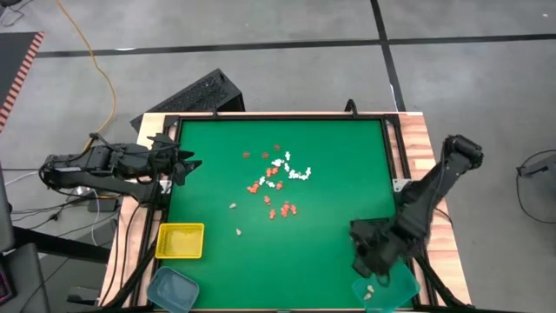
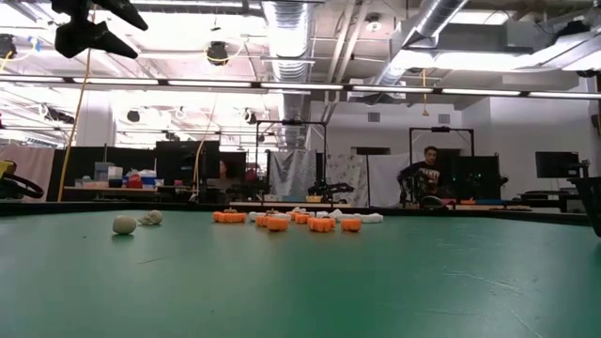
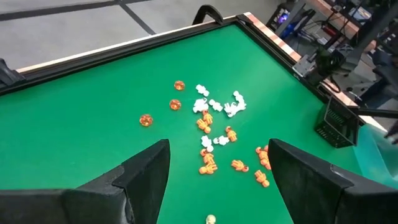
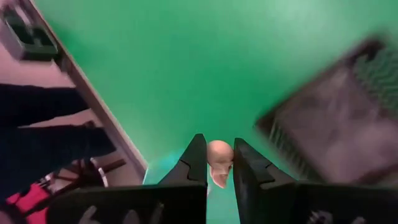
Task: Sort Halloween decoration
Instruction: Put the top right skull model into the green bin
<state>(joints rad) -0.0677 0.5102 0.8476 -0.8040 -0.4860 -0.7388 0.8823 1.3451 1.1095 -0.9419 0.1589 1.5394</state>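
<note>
The right gripper [image 4: 213,163] has its jaws drawn narrow around a small cream skull-shaped trinket [image 4: 219,160], pinched between the two dark fingertips. In the high view this right gripper [image 1: 369,258] sits at the near right corner of the green worktop [image 1: 330,235], just above a teal tray [image 1: 395,291] that holds one or two pale trinkets [image 1: 370,292]. The right arm reaches in from the worktop's right edge.

The left gripper [image 1: 184,165] hovers at the worktop's far left edge with its jaws spread wide and nothing between them. In the left wrist view its two dark fingers [image 3: 146,171] stand well apart, framing the green surface beyond.

The Halloween decoration [image 1: 280,186] lies scattered near the middle of the worktop, well apart from both grippers. It is a loose cluster of tiny orange-red pieces [image 1: 287,209] and white pieces [image 1: 298,173], mixed together. Three orange ones [image 3: 176,95] lie slightly apart on the far side of the cluster. Two cream pieces [image 1: 234,206] lie alone toward the near left, between the cluster and a yellow tray [image 1: 180,241].

The yellow tray rests at the near left of the worktop. A second teal tray [image 1: 171,288] sits just in front of it at the near left corner.

In the low view the trinkets form a thin row of orange and white shapes [image 2: 282,221] across the green surface, with two cream pieces [image 2: 124,224] off to one side. A person [image 2: 427,176] is seated far off in the room behind.
</note>
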